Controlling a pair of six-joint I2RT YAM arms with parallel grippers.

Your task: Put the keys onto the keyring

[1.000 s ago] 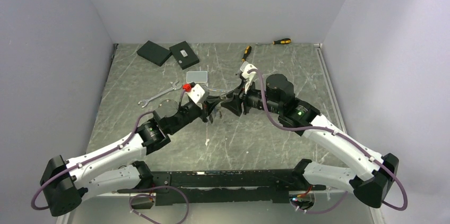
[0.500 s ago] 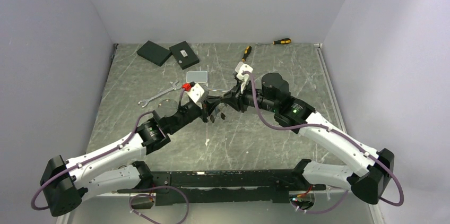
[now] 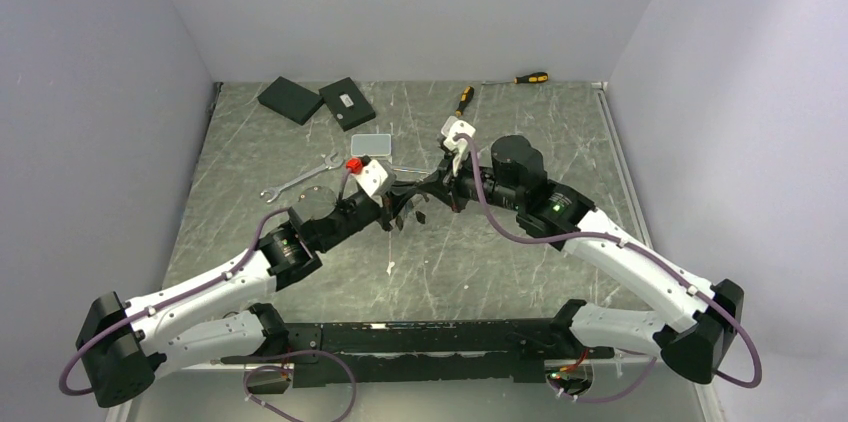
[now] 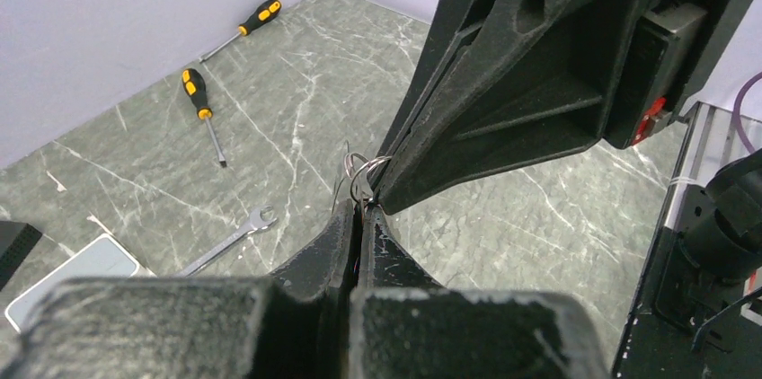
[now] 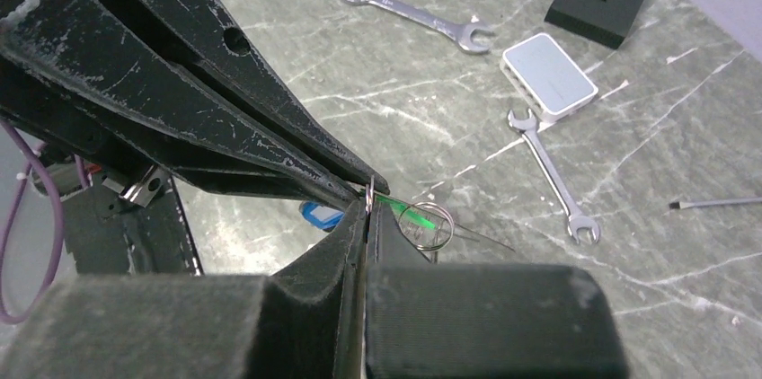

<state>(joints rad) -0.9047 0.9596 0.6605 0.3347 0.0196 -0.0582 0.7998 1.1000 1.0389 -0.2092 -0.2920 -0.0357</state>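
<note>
My two grippers meet tip to tip above the middle of the table. My left gripper (image 3: 404, 205) (image 4: 362, 210) is shut; two small silvery rings (image 4: 364, 171) and a thin arc of the keyring (image 4: 341, 180) stick out at its tips. My right gripper (image 3: 427, 190) (image 5: 367, 210) is shut on a thin silvery ring seen edge-on. Just beside it hangs a key with a green tag (image 5: 402, 209) through a small split ring (image 5: 424, 224). A blue-tagged key (image 5: 319, 215) shows under the left fingers. What lies deeper between the jaws is hidden.
Two wrenches (image 5: 422, 15) (image 5: 550, 172) and a flat pale box (image 3: 371, 143) lie behind the grippers. Two black boxes (image 3: 290, 99) (image 3: 347, 102) sit at the back left. Yellow-and-black screwdrivers (image 3: 463, 100) (image 3: 530, 77) lie near the back wall.
My right gripper moved only slightly at the left gripper's tips and went from open to shut there. The left arm stayed where it was, shut throughout.
</note>
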